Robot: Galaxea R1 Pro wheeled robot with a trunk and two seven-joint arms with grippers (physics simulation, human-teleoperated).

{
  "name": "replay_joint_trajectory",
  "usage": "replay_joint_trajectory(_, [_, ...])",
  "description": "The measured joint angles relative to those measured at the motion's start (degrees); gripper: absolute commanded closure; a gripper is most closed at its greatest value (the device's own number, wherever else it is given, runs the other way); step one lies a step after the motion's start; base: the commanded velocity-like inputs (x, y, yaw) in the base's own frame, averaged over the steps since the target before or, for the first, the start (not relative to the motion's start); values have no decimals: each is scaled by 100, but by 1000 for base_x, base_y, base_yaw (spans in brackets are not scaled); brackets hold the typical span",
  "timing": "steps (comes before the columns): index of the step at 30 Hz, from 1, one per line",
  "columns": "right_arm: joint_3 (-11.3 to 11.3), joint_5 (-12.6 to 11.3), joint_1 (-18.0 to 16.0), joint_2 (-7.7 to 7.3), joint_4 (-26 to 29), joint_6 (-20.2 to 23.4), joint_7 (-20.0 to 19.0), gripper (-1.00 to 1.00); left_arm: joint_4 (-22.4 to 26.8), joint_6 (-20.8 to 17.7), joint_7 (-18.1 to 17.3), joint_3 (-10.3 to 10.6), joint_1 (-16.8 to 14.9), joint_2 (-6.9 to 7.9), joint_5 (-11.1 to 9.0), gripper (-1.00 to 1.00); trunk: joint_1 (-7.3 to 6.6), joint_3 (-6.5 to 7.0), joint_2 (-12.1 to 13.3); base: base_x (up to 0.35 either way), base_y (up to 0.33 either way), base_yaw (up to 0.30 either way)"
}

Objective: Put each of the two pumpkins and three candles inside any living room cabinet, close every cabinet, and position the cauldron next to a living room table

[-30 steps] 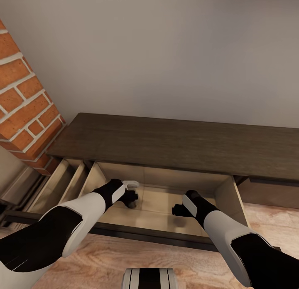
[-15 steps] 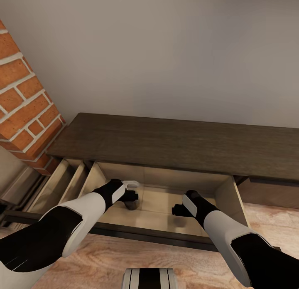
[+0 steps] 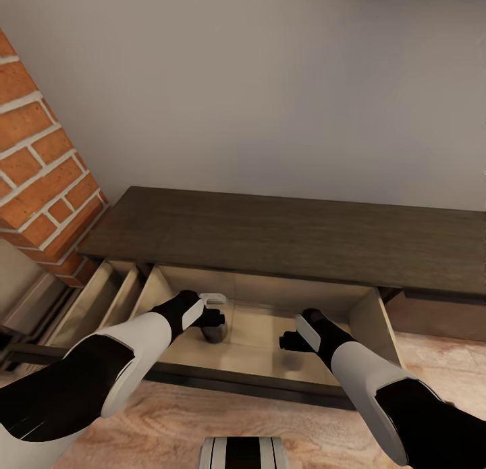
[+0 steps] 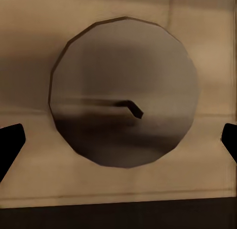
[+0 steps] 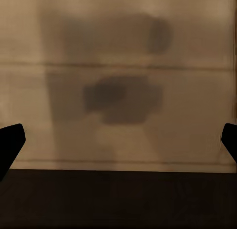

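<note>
In the head view the left gripper is mostly hidden behind its own wrist, and the right gripper likewise, so neither spread can be read there. The cabinet runs out of the picture on the right, and a brick pillar is cut off on the other side. The robot's base shows only as a striped sliver at the lower edge.

A candle stands upright on the pale floor of the cabinet's open drawer, directly under the left gripper. From the left wrist it is seen from above: a grey-brown, faceted round top with a short, bent dark wick near its middle. In the head view only a dark stub of it shows below the gripper.

The left gripper's fingertips sit wide apart at the frame's two edges, clear of the candle. The right gripper is spread just as wide over bare drawer floor, holding nothing, with soft grey shadows beneath it. The drawer's dark front rail crosses the right wrist view.
</note>
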State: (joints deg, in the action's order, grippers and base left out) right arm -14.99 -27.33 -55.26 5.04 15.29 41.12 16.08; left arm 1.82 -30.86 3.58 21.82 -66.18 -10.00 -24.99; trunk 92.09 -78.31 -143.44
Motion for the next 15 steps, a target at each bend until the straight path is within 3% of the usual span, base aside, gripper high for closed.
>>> replay_joint_trajectory(11, [0, -3, 4, 0, 0, 6, 0, -100, -4, -14, 0, -1, -1, 0, -4, -100, -28, 244, 15, 0, 0, 0])
replay_joint_trajectory(15, [6, -7, 3, 4, -2, 8, 5, -100, -2, -262, 2, 3, 0, 0, -2, -100, -39, 333, 20, 0, 0, 0])
